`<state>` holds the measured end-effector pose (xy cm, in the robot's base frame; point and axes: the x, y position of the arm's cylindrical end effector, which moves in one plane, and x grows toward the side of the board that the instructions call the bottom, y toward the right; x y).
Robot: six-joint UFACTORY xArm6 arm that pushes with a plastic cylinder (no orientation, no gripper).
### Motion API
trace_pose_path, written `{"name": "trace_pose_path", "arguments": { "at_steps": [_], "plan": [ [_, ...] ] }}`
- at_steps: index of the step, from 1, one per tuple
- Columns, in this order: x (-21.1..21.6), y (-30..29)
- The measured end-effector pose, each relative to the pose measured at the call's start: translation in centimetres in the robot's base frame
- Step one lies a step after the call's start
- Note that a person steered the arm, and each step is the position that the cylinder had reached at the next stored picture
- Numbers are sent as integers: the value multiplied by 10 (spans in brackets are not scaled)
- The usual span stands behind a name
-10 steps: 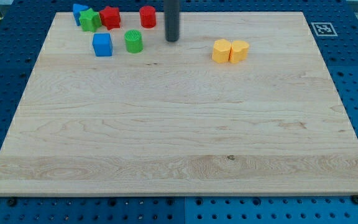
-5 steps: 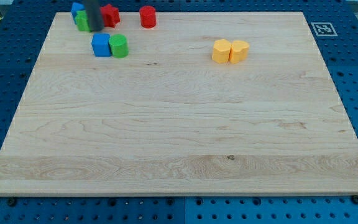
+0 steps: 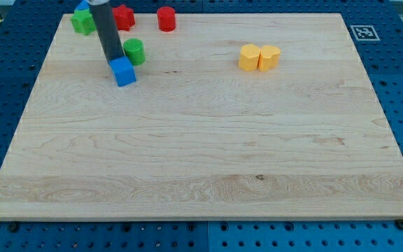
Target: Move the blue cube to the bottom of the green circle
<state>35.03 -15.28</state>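
The blue cube lies near the view's top left, turned at an angle, just below and slightly left of the green circle. The two are very close, perhaps touching at a corner. My dark rod comes down from the view's top, and my tip rests against the blue cube's upper left edge, to the left of the green circle.
A green block with a blue block behind it sits at the top left corner. A red block and a red cylinder lie along the top edge. Two yellow blocks sit side by side right of centre.
My tip has moved down from the top-left blocks to the blue cube. The blue cube has slid down and right and turned. The green block has shifted left.
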Motion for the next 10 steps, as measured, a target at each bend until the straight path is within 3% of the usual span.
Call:
{"name": "trace_pose_path", "arguments": {
  "at_steps": [3,4,6,8,10],
  "plan": [
    [24,102],
    [8,117],
    [-73,114],
    [-89,34],
    [-42,-47]
  ]
}}
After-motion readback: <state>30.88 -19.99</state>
